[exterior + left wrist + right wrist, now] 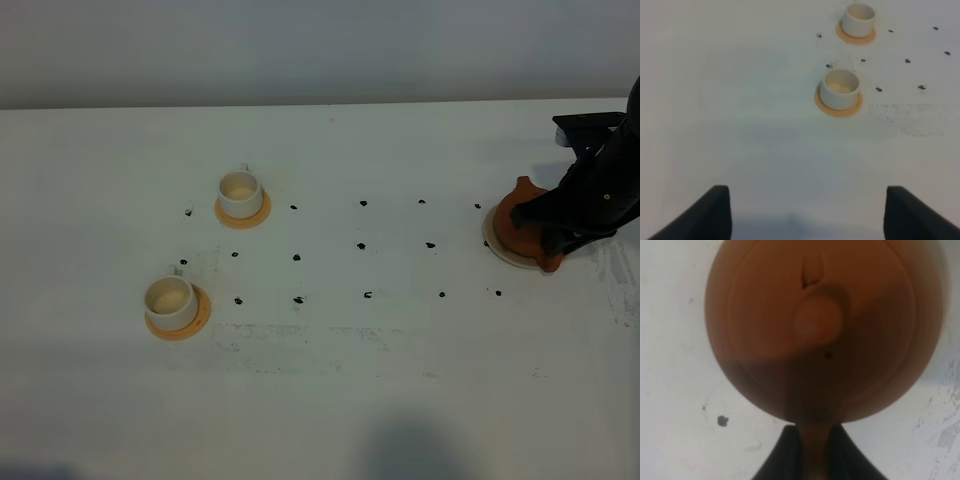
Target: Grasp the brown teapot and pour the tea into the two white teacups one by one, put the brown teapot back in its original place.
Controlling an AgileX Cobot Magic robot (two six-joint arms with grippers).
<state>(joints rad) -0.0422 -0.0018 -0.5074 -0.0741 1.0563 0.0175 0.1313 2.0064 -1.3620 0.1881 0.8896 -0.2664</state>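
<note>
The white bench (400, 400) carries all items. The right end effector (811, 452) is clenched on the loop handle of the brown teapot (518, 215), with one finger pressed to each side of it. The left end effector (807, 215) is released, its fingers spread wide above bare bench. The brown teapot sits upright on the beige coaster (497, 247), lid on. The nearer teacup (240, 192) and the farther teacup (170, 300) stand well apart from the teapot, each on an orange saucer (245, 221). Black marks (361, 245) dot the bench between the teapot and the teacups.

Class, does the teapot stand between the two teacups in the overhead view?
No, the teapot sits far right; the teacups stand at left.
</note>
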